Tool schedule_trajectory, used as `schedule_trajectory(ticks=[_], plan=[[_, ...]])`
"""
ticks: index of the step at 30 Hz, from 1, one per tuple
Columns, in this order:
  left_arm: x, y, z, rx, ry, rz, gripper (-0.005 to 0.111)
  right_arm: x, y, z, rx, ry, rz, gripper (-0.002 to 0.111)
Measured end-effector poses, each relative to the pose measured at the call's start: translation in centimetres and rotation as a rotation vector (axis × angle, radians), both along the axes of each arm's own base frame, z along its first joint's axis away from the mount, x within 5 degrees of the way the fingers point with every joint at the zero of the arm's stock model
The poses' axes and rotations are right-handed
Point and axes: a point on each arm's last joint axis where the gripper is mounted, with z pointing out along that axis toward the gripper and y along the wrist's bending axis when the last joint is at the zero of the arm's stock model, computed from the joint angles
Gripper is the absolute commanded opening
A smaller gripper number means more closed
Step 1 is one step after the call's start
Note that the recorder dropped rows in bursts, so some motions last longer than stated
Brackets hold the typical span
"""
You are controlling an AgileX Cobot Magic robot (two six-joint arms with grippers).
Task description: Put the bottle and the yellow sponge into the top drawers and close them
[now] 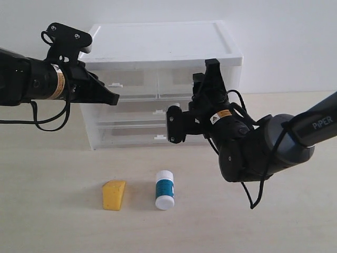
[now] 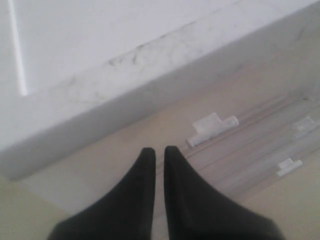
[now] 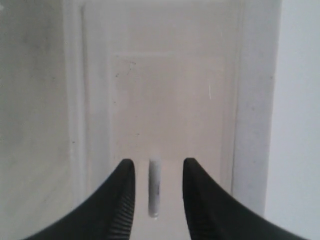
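**Both grippers at the cabinet front; bottle and sponge on the open bench**

The cabinet (image 1: 163, 39) stands at the bench's (image 1: 52, 211) back edge. Its white top overhangs the translucent drawer fronts. The left top drawer (image 1: 131, 79) and the right top drawer (image 1: 176, 83) both sit flush with the front, as do the two full-width drawers (image 1: 131, 113) beneath them.

The left gripper (image 1: 115, 98) slants downward in front of the left top drawer. Its jaws are pressed together and hold nothing. The tips are just short of that drawer's tab handle (image 2: 212, 127) and not touching it.

The right gripper (image 3: 159, 167) faces the right top drawer. Its jaws are spread and straddle the tab handle (image 3: 154, 187), with a gap showing on each side of the tab. The right arm crosses the bench from the right edge and hides much of the cabinet's right half.

The yellow sponge (image 1: 114, 195) and the bottle (image 1: 165, 189) lie toward the bench's front edge, below the cabinet's middle. They are near each other but apart, with the sponge on the left. The bottle lies on its side, cap toward the front edge. Bare bench runs between them and the cabinet's foot, and out to both side edges. Neither arm is over them.
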Motion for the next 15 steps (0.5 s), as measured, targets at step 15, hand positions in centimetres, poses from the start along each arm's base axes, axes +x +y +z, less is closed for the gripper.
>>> schedule_trajectory(ticks=[15], plan=[[0.00,0.00,0.00,0.000,0.000,0.000,0.004,0.10,0.25,0.04,-0.005,0.013,0.009,0.000]])
